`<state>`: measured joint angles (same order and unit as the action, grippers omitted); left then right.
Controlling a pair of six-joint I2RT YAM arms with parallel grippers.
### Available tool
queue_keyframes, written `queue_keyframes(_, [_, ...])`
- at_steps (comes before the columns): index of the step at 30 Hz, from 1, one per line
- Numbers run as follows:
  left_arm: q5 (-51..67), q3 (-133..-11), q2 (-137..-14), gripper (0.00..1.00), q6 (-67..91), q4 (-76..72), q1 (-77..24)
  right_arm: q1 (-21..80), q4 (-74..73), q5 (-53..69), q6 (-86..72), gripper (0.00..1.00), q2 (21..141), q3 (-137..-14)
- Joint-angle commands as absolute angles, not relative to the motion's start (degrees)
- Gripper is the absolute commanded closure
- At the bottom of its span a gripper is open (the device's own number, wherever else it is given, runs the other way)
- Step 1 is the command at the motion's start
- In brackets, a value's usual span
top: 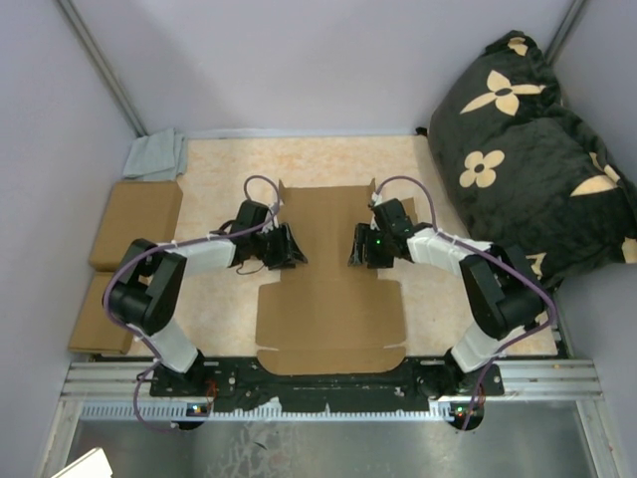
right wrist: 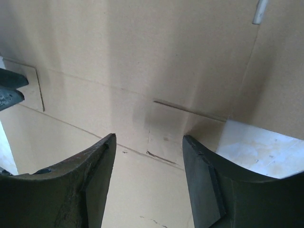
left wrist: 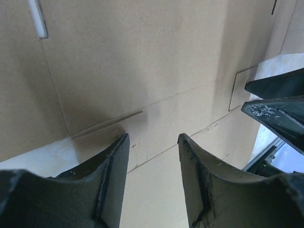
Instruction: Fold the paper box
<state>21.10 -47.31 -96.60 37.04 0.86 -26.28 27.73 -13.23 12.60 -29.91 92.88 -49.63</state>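
**Open fingers face each other across the blank's middle**

Nearest the lens, the left fingers (left wrist: 107, 185) stand well apart with nothing between them, tips low over bare card; whether they touch it I cannot tell; the right fingers (right wrist: 92, 185) mirror them, equally parted and empty. The paper box (top: 328, 299) lies unfolded on the surface (top: 219, 189), centred between the two arms, its long axis running straight away from their bases. Each pair of fingers sits over the box's middle band, by a slit and crease, the left pair just inside its left edge and the right pair just inside its right; neither arm is nearer. Both forearms angle inward, the wrists turned toward the box's centre line; the coming fold, I judge, hinges on those creases running beneath the tips.
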Motion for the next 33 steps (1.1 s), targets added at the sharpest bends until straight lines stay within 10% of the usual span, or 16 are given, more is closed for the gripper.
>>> queue_keyframes(1, [20.7,-46.5,-100.4,0.47,37.3,-0.2,-27.4,28.7,-11.2,13.1,-30.8,0.41,97.7,-50.6])
queue_keyframes(16, [3.8,-67.1,-96.3,0.40,29.3,17.8,-26.9,26.3,-29.1,0.8,-22.2,0.37,97.6,-75.5])
queue_keyframes(33, [-1.3,-103.9,-120.8,0.41,20.0,26.6,-15.2,17.4,-41.2,-1.9,-13.6,0.35,126.7,-116.3])
